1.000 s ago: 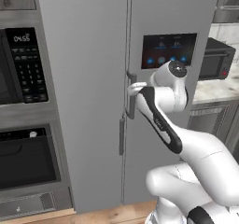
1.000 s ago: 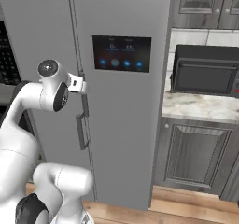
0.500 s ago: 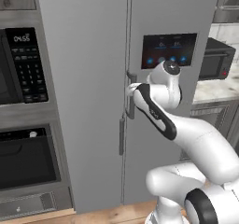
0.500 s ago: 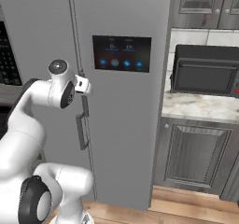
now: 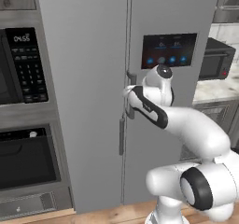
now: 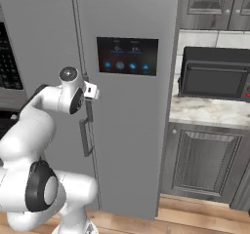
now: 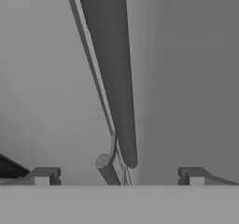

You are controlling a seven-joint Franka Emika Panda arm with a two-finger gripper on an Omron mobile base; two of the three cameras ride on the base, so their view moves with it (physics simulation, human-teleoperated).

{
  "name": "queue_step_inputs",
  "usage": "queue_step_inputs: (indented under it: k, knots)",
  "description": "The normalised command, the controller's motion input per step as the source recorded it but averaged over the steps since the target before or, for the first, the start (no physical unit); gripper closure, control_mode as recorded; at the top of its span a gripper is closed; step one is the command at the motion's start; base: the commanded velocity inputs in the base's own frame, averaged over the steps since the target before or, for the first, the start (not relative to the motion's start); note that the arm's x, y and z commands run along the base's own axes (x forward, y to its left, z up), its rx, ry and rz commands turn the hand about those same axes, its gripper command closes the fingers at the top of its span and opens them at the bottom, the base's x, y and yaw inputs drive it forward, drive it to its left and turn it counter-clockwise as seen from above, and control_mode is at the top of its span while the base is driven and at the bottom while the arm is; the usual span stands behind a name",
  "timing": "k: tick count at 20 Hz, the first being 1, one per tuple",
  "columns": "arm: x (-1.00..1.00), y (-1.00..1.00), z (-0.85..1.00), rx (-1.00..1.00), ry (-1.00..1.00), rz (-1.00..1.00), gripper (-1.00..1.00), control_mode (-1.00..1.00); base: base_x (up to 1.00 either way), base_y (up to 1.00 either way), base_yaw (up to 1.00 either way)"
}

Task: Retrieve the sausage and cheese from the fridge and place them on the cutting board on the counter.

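Observation:
The grey two-door fridge (image 5: pixel 88 50) (image 6: pixel 132 140) stands with both doors closed, so the sausage and cheese are hidden. The cutting board is out of view. My gripper (image 5: pixel 128 92) (image 6: pixel 93 91) is at the seam between the doors, at handle height. In the hand view the gripper (image 7: pixel 119 176) is open, and one fingertip (image 7: pixel 44 175) shows at each side. A vertical bar handle (image 7: pixel 114 78) runs up between the jaws, close ahead, with the end of a second handle (image 7: pixel 106 168) beside it. Nothing is held.
A built-in oven and microwave panel (image 5: pixel 23 64) fill the wall left of the fridge. To the right, the marbled counter (image 6: pixel 205 112) carries a black toaster oven (image 6: pixel 215 74) over dark cabinets (image 6: pixel 202 162). Wooden floor (image 6: pixel 195 218) lies below.
The elbow and forearm have swung a little. The hand has stayed at the door seam by the handles, and the jaws have stayed open.

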Motion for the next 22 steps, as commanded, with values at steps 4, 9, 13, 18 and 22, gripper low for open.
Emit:
queue_step_inputs:
  k: [4,9,13,18,22]
  knots:
    - [0.77,0.00,0.02,0.00,0.00,0.00,-1.00,-1.00,0.00,0.00,0.00]
    - [0.66,0.00,0.00,0.00,0.00,0.00,-1.00,-1.00,0.00,0.00,0.00]
    - [0.16,0.06,-0.06,0.00,0.00,0.00,-1.00,-1.00,0.00,0.00,0.00]
    - [0.26,0.11,-0.12,0.00,0.00,0.00,-1.00,-1.00,0.00,0.00,0.00]
    - [0.55,0.40,0.00,0.00,-0.01,0.00,1.00,-1.00,0.00,0.00,0.00]
